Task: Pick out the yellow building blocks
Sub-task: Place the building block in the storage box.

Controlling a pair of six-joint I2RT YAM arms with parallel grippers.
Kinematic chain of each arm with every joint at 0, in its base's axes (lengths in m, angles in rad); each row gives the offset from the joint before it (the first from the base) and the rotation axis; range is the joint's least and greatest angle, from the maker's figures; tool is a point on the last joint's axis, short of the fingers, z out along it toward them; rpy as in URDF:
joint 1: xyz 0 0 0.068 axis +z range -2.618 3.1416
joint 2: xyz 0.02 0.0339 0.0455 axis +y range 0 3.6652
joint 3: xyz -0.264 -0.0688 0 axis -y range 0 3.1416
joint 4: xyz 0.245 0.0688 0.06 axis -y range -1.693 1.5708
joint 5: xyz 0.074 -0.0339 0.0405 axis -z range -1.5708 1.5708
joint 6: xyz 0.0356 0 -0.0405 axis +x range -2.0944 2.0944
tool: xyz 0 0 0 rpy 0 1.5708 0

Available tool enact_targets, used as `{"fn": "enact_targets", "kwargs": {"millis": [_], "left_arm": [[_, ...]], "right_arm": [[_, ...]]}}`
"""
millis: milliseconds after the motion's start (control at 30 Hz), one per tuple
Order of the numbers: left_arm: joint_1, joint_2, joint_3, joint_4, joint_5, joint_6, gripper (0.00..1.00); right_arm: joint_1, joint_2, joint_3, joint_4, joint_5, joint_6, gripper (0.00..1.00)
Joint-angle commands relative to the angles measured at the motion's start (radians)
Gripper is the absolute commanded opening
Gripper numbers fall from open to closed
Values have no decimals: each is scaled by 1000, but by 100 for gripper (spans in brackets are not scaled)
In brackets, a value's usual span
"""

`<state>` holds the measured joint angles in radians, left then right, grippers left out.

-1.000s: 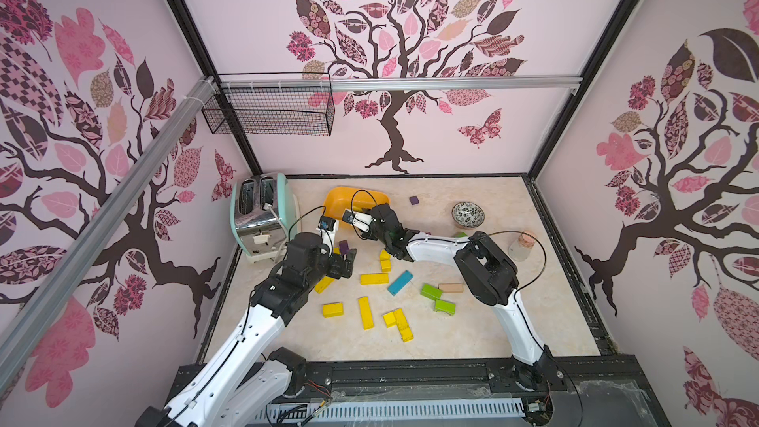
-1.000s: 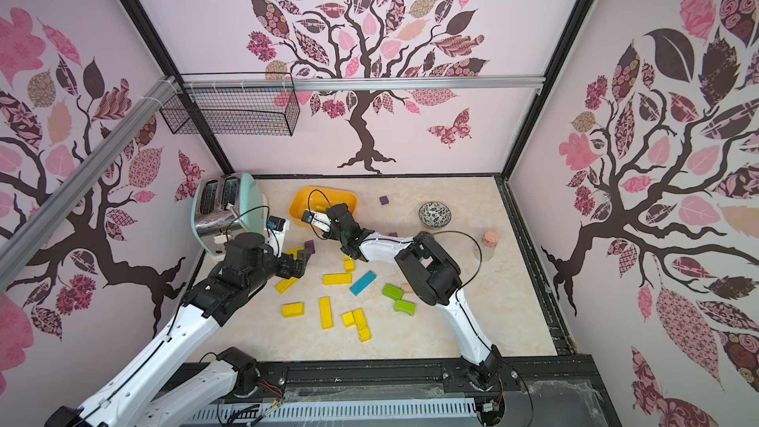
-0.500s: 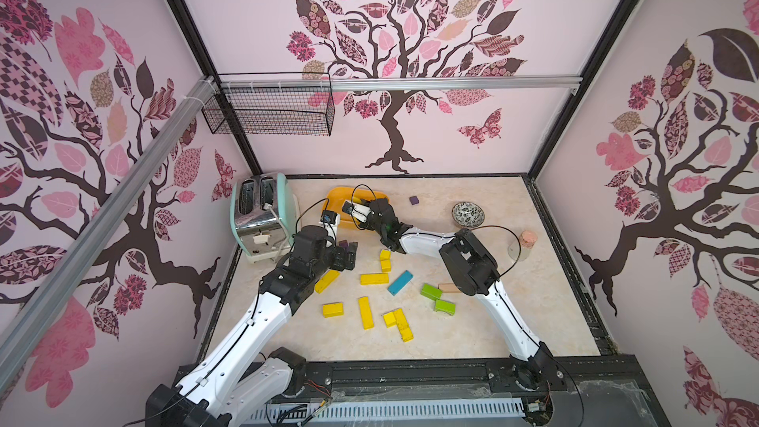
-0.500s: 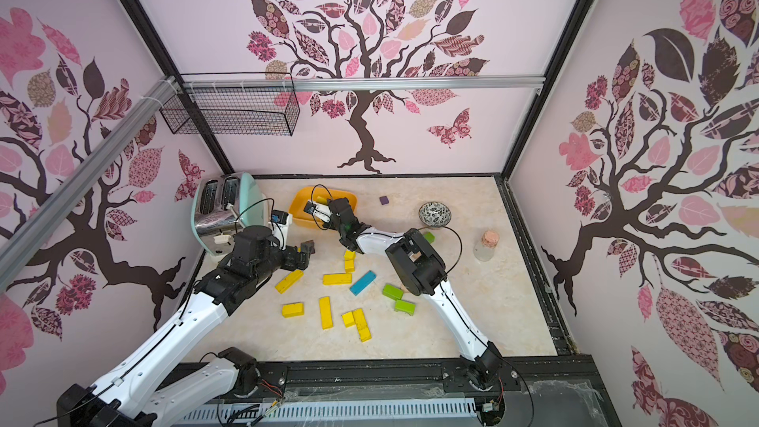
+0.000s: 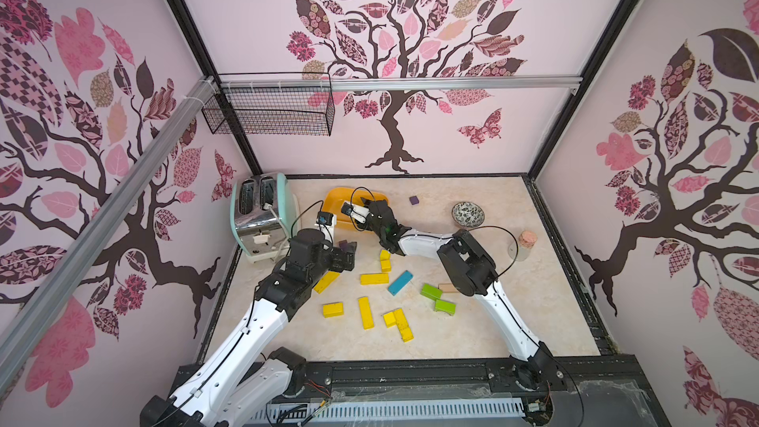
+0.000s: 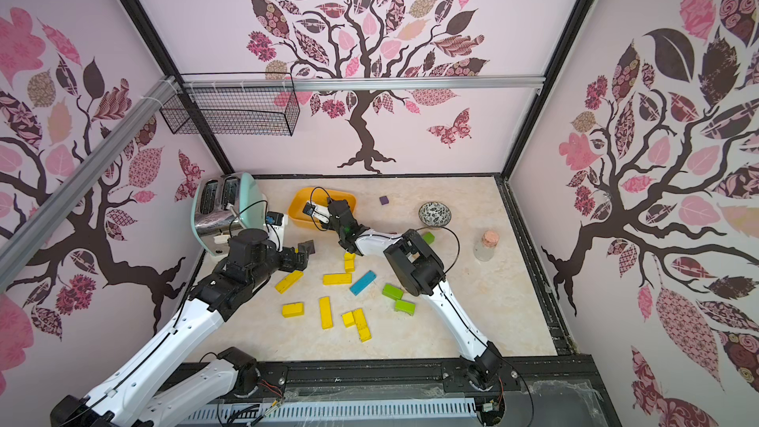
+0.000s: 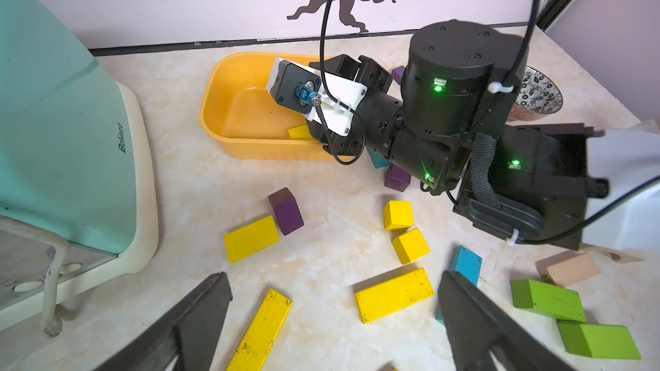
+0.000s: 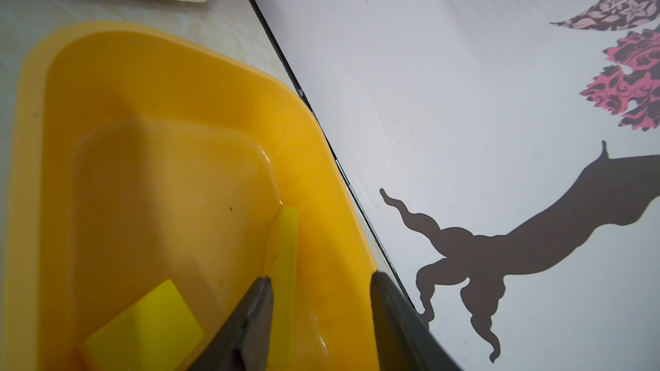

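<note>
In both top views the right arm (image 5: 423,242) has stretched farther out, carrying the right claw (image 5: 371,201) over the orange tub (image 5: 333,204). The left claw (image 5: 350,255) has barely shifted. Ten of the yellow building blocks (image 5: 374,279) lie loose on the worktop (image 5: 451,338) between the arms, mixed with a blue block (image 5: 400,282) and green blocks (image 5: 430,292).

In the left wrist view the left claw's jaws stand wide with nothing between them, above a long yellow bar (image 7: 262,330) and a shorter yellow bar (image 7: 393,296). Two yellow cubes (image 7: 398,215) sit close together beyond.

In the right wrist view the right claw's jaws are parted and pinch nothing. A thin yellow bar (image 8: 285,244) lies in the tub against its wall, just beside one finger (image 8: 250,315), and a flat yellow block (image 8: 143,322) rests on the tub floor.

The blocks look like painted wood: probably light, rigid and safe to squeeze, though the smooth paint may slip. Bars seem best taken across the narrow width near mid-length, cubes across two opposite flat faces.
</note>
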<state>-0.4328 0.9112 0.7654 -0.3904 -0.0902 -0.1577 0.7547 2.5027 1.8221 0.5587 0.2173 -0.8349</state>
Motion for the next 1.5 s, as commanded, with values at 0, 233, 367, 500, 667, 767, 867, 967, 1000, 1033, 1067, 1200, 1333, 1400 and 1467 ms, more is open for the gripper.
{"fn": "enact_targets", "kwargs": {"millis": [0, 233, 367, 500, 667, 767, 867, 967, 1000, 1033, 1067, 1200, 1333, 1400, 1467], "left_arm": [[-7, -19, -9, 10, -8, -7, 97], [-14, -28, -10, 8, -11, -8, 97], [-14, -36, -10, 6, -13, -11, 97], [-14, -50, -10, 5, -12, -16, 97], [-14, -79, -9, 2, 22, -24, 97], [-14, -95, -5, -8, 43, -33, 96], [-15, -111, 7, -39, 67, -49, 96], [-15, -124, 21, -93, 96, -82, 94], [-13, -126, 24, -116, 107, -103, 93], [-14, -128, 26, -136, 124, -129, 92], [-14, -127, 25, -152, 144, -152, 91], [-14, -127, 18, -211, 237, -258, 83], [-15, -142, -4, -267, 285, -326, 79], [-15, -161, -29, -307, 293, -329, 79], [-15, -178, -50, -347, 277, -329, 78]], "right_arm": [[0, -59, -15, 9, 12, 5, 49], [1, -88, -34, 12, 1, 26, 49], [2, -117, -52, 13, -17, 55, 49], [2, -167, -89, 17, -39, 99, 49], [2, -282, -213, 97, -43, 172, 48], [4, -372, -286, 92, -54, 222, 48], [10, -465, -375, 90, -55, 249, 47], [22, -565, -487, 116, -27, 259, 46], [27, -605, -532, 129, -17, 262, 46], [32, -644, -573, 132, -9, 268, 46], [35, -676, -607, 130, -3, 274, 46], [45, -848, -747, 76, 25, 356, 46], [44, -996, -857, -29, 6, 456, 44], [44, -1074, -926, -68, -37, 498, 44], [44, -1143, -996, -91, -87, 530, 44]]}}
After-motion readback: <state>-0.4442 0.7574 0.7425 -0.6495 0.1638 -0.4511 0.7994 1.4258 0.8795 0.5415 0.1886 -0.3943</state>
